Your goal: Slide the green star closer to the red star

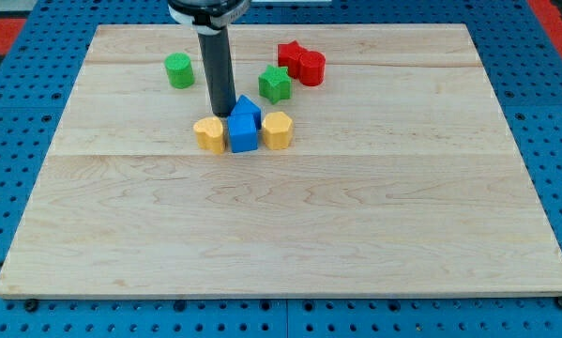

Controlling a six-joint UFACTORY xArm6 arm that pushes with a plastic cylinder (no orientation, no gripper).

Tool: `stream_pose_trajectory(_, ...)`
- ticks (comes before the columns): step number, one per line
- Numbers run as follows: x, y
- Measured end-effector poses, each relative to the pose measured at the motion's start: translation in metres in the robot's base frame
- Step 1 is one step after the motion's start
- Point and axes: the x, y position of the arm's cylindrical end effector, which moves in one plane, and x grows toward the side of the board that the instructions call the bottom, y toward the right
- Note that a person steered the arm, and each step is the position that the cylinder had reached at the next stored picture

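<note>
The green star point(275, 84) sits near the view's top, just left of and below the red star point(291, 55), with a small gap between them. A red round block point(311, 68) touches the red star on its right. My tip point(223, 114) stands left of the green star, about a block's width away. It is just above the yellow block point(209, 134) and beside the blue blocks point(244, 125).
A green cylinder point(178, 70) lies at the view's upper left of my tip. A second yellow block point(277, 130) sits right of the blue blocks. The wooden board point(281, 225) rests on a blue pegboard.
</note>
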Motion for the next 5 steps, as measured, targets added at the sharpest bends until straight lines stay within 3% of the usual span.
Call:
stream_pose_trajectory(3,0.034,0.038)
stream_pose_trajectory(4,0.012,-0.010)
stream_pose_trajectory(5,-0.023,-0.023)
